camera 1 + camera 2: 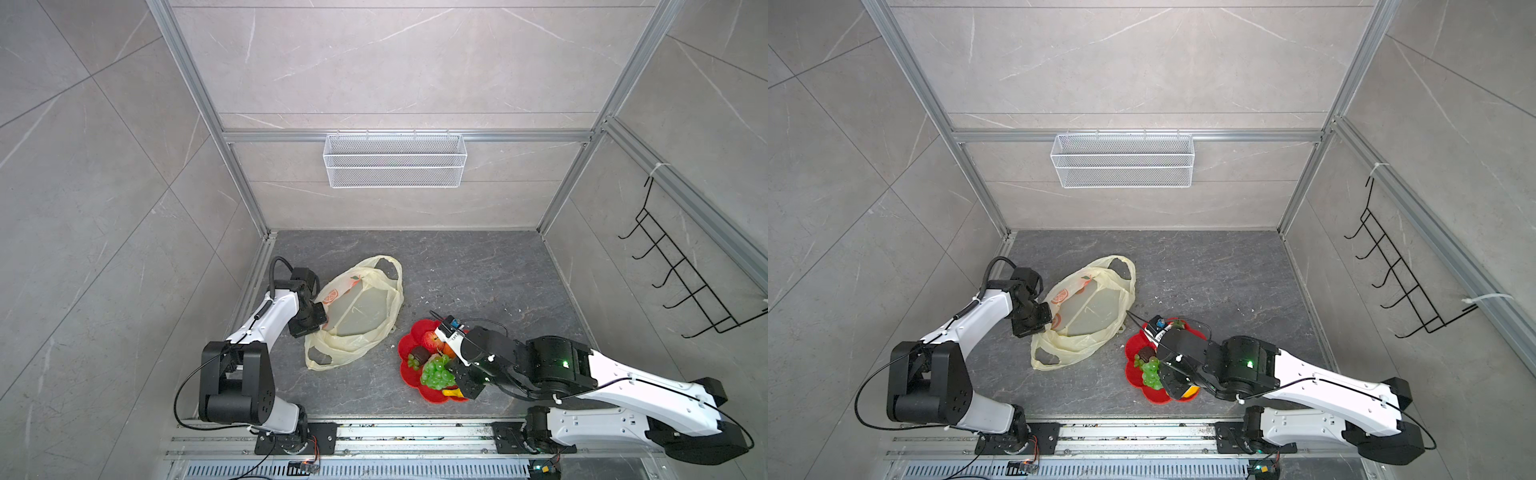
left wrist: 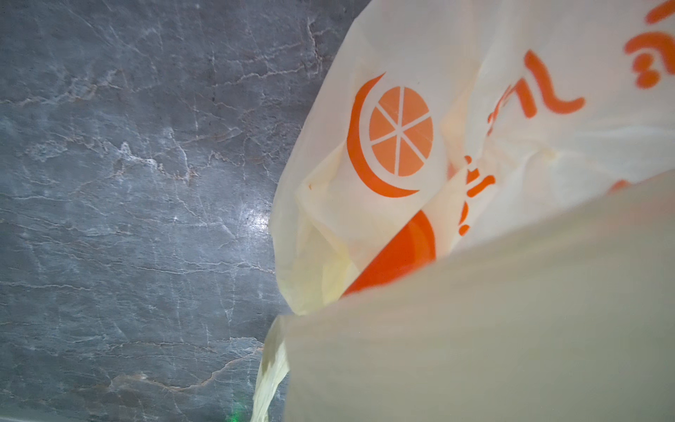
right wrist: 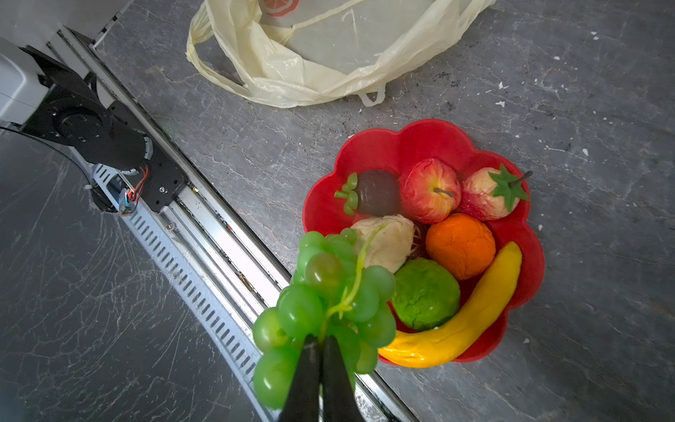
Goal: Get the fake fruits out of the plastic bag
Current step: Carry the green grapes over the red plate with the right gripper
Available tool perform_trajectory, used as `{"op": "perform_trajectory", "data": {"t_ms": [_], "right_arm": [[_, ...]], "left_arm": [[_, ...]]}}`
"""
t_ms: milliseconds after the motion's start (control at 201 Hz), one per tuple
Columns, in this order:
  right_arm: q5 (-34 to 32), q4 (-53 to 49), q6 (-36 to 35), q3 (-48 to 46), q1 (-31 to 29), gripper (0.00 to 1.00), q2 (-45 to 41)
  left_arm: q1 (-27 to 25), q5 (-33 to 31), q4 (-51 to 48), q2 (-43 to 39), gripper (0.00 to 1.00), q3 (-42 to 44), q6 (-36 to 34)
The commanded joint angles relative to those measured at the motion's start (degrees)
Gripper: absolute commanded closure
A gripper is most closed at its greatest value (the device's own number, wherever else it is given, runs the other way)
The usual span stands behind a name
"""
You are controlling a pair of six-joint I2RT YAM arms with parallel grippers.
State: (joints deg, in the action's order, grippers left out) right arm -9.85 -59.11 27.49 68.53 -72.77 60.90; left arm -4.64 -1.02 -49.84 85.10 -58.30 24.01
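Grapes pinched by the stem in my right gripper, hanging over the red plate's near rim.
If I release here, they could roll off toward the rail beneath. Free room lies ahead, over the other fake fruits. My left gripper pinches the plastic bag, which looks empty.

You have a dark marbled surface carrying the plastic bag and, near it, a red plate (flower-shaped).

- The left arm was white with big black joints.
- The right arm matched it, with a tiny green light.
- Thin black cables ran along both.
- The right gripper had black fingers.
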Motion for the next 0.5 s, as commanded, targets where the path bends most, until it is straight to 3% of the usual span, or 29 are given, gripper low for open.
{"op": "perform_trajectory", "data": {"t_ms": [0, 493], "right_arm": [[-1.6, 1.0, 1.6, -1.1, -0.4, 1.0, 1.6], [-7.7, 4.3, 0.4, 4.4, -0.3, 1.0, 15.7]], "left_arm": [[-0.2, -0.2, -1.7, -1.7, 0.98, -2.0, -0.8], [-0.2, 0.8, -1.7, -2.2, 0.98, -2.0, -1.0]]}}
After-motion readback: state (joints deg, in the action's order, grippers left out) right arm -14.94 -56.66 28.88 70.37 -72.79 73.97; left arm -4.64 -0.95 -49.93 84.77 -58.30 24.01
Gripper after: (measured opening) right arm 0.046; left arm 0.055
